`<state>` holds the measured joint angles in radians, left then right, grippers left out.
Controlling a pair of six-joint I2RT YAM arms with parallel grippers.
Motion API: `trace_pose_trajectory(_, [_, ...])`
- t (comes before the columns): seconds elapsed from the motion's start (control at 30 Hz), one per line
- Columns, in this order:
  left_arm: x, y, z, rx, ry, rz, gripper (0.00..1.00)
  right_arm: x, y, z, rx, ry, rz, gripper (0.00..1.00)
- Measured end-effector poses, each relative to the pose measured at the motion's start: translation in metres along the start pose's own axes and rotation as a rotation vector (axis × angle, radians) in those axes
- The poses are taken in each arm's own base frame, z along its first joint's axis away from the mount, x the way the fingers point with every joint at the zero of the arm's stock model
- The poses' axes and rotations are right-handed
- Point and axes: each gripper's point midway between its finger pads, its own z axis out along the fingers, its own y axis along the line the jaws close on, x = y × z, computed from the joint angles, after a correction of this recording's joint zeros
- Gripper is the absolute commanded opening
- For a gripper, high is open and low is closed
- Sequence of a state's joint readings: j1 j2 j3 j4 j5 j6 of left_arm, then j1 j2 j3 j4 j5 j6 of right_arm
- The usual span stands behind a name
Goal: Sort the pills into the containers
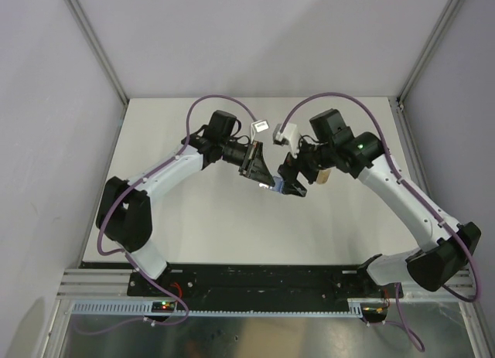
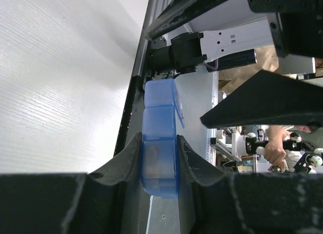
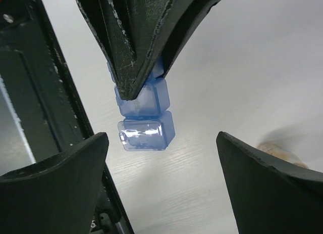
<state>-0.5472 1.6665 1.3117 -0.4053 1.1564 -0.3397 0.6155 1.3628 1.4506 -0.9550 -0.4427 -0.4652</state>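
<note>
The light-blue pill box [image 2: 159, 158] hangs above the table with my left gripper [image 2: 159, 140] shut on it, a finger on each side wall. One lid [image 2: 177, 101] stands open further along the strip. A faint brownish shape [image 2: 152, 154], perhaps a pill, shows through the compartment between the jaws. In the right wrist view the box [image 3: 145, 127] sticks out below the left fingers [image 3: 132, 47]. My right gripper [image 3: 161, 168] stands open just short of its end compartment, touching nothing. From above, both grippers [image 1: 263, 175] [image 1: 294, 186] meet at the box [image 1: 272, 185].
A blurred tan object [image 3: 278, 150] lies on the white table [image 3: 212, 82] beside my right finger; I cannot tell what it is. A tan shape [image 1: 323, 175] also shows by the right wrist from above. Grey walls enclose the table on three sides.
</note>
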Motion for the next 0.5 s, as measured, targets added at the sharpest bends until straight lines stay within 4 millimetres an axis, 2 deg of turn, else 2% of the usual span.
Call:
trace_pose_trajectory(0.27, [0.001,-0.004,-0.001,0.021,0.007,0.001,0.00,-0.007,-0.003,-0.015,-0.106,-0.094,0.095,0.89])
trace_pose_trajectory(0.5, [0.002,-0.010,-0.002,0.039,0.009,0.010,0.00,-0.005,0.006,-0.005,-0.223,-0.108,0.144,0.87])
